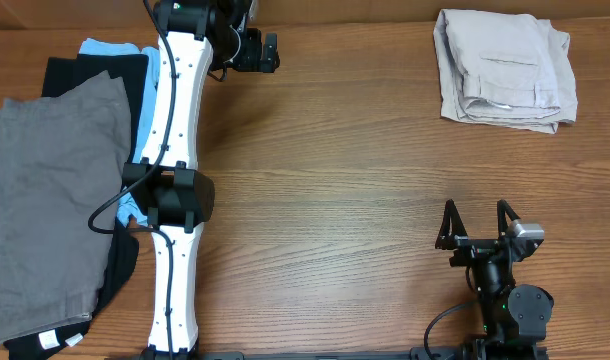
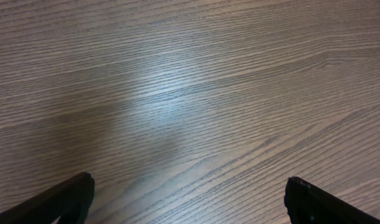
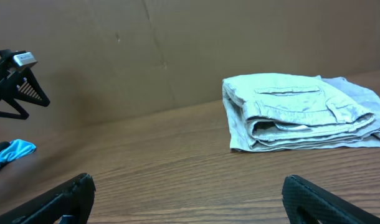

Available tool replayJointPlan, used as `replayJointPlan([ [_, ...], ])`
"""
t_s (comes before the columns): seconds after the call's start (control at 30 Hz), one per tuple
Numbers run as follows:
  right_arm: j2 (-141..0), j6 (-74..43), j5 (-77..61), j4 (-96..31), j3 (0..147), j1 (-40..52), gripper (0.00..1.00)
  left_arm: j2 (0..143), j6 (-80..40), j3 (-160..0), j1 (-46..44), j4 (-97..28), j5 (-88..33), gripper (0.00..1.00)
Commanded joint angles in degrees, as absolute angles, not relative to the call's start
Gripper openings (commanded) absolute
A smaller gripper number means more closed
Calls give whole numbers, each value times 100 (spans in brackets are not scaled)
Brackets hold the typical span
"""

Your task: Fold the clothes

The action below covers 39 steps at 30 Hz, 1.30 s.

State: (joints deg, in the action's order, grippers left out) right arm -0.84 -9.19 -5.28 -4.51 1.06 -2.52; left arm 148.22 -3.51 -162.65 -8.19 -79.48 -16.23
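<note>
**Operator:** Where am I in the job?

**Spotter:** Judging by how things lie, your fold is done or all but done. The beige shorts (image 1: 505,68) sit as a compact, layered bundle at the far right corner of the counter (image 1: 335,180), pocket side up. Nothing is touching them.

**Operator:** And my pincers?

**Spotter:** Both are empty. Your left pincer (image 2: 189,183) has its jaws wide apart over bare wood, up by the far edge, left of the middle. Your right pincer (image 1: 475,210) is just as wide open. It is held well above the counter at the near right, well apart from the bundle and pointing toward it.

**Operator:** So what does the next move call for?

**Spotter:** Probably only a check. In your right wrist view, a looser layer of cloth juts out on the bundle's right side. If you want it neater, you'd bring the right pincer in low and flat and tuck that edge without pulling the stack open. Otherwise you'd leave it alone.

**Operator:** Anything in my way?

**Spotter:** Not between the right pincer and the shorts; that stretch is bare. The clutter is on your left. Grey shorts (image 1: 55,200) are spread over a black garment (image 1: 95,75), and a light blue garment (image 1: 110,48) peeks out at the far end. Your left arm (image 1: 175,130) lies along that pile's edge and over the blue cloth. Take care not to snag it when you pull that arm back.
</note>
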Motion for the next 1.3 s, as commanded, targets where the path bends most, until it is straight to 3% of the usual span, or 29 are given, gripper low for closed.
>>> replayJointPlan([
  [0.0,-14,-915,-456,-434,45,-220,100,14796,-388,-16372,-827,-7946,-1608,100],
  [0.63,-14,-915,-456,-434,45,-220,100,14768,-388,-16372,-836,-7948,-1566,100],
  [0.87,-14,-915,-456,-434,45,-220,100,13694,-388,-16145,-1406,-7942,-1253,100],
  [1.03,-14,-915,-456,-434,45,-220,100,12193,-331,-14840,-1859,-7832,-891,100],
  [1.27,-16,-915,-456,-434,45,-220,100,9738,-294,-11489,-1997,-5260,357,100],
])
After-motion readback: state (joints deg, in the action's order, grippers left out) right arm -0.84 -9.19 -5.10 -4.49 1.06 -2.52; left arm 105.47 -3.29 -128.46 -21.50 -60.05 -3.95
